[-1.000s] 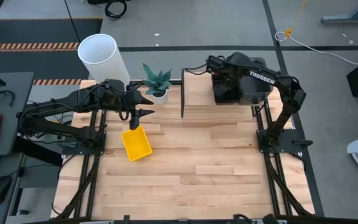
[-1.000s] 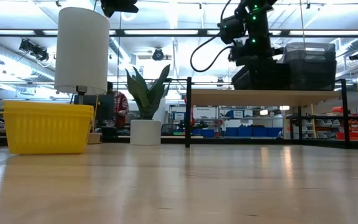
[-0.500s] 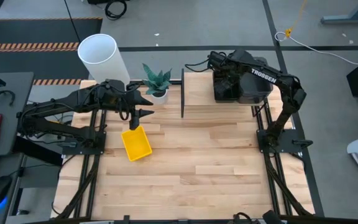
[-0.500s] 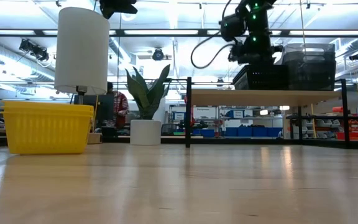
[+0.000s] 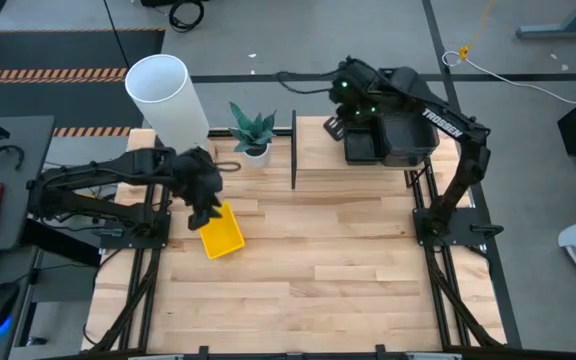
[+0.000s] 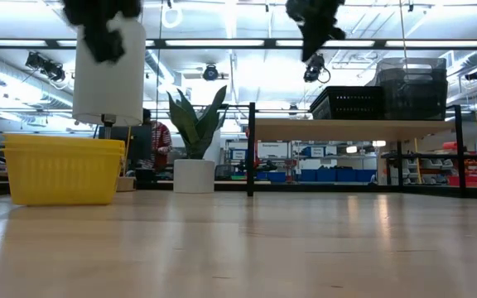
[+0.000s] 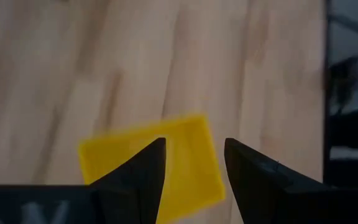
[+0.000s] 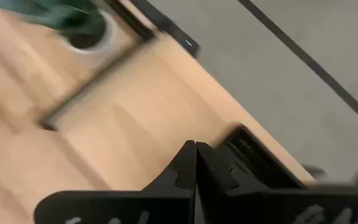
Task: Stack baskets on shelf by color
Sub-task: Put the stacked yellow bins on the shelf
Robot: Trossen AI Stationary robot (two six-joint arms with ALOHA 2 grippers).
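A yellow basket (image 5: 221, 232) rests flat on the wooden tabletop at the left; it also shows in the low view (image 6: 64, 170). My left gripper (image 7: 194, 158) hangs open above it, tipped steeply down, touching nothing (image 5: 206, 208). On the shelf (image 5: 318, 160) at the far right sit a black mesh basket (image 6: 350, 102) and dark grey baskets (image 6: 412, 85). My right gripper (image 8: 195, 155) is shut and empty, raised above the shelf's left part (image 5: 338, 110).
A tall white cylinder (image 5: 165, 95) and a potted plant (image 5: 253, 132) stand at the far left, just behind the yellow basket. The shelf's black side frame (image 5: 294, 150) stands beside the plant. Bare tabletop (image 5: 328, 270) spreads across the middle and near side.
My left gripper has tipped downward and sunk toward the yellow basket, staying open. My right gripper has risen from the black mesh basket on the shelf and turned, staying shut. The baskets have kept their places.
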